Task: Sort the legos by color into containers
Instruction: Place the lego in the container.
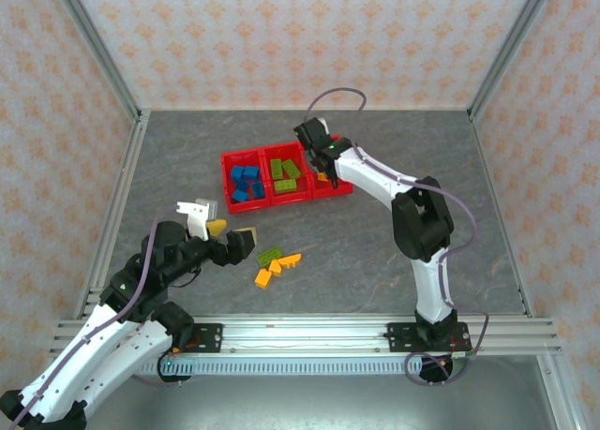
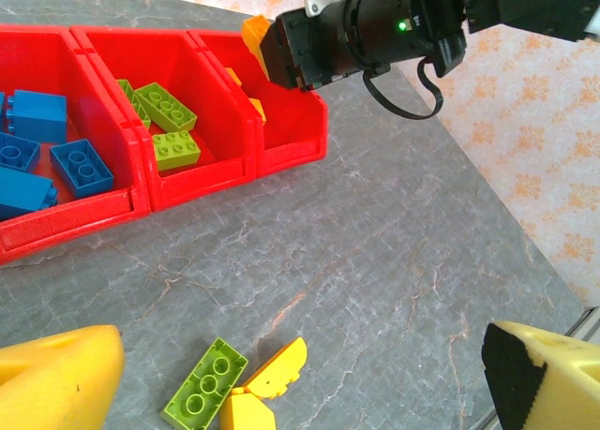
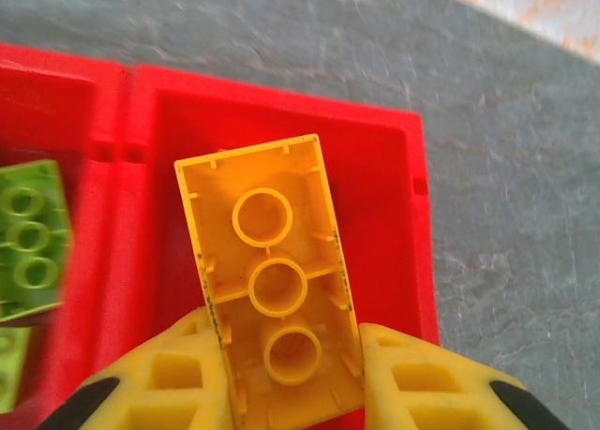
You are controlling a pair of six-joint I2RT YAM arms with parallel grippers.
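The red containers (image 1: 244,152) stand in a row mid-table. Blue legos (image 1: 246,184) lie in the left bin, lime green ones (image 1: 285,172) in the middle bin. My right gripper (image 3: 291,378) is shut on an orange-yellow brick (image 3: 272,280), hollow underside toward the camera, and holds it above the right bin (image 3: 384,177). My left gripper (image 1: 232,235) hangs open over the table, nothing between its yellow fingers (image 2: 56,383). Just beyond it lie a green brick (image 2: 204,385) and three orange-yellow pieces (image 2: 277,366).
The loose bricks (image 1: 277,261) sit in a small cluster between the tray and the front rail. Grey table surface (image 1: 375,252) stretches to the right of them. Patterned walls close in the back and both sides.
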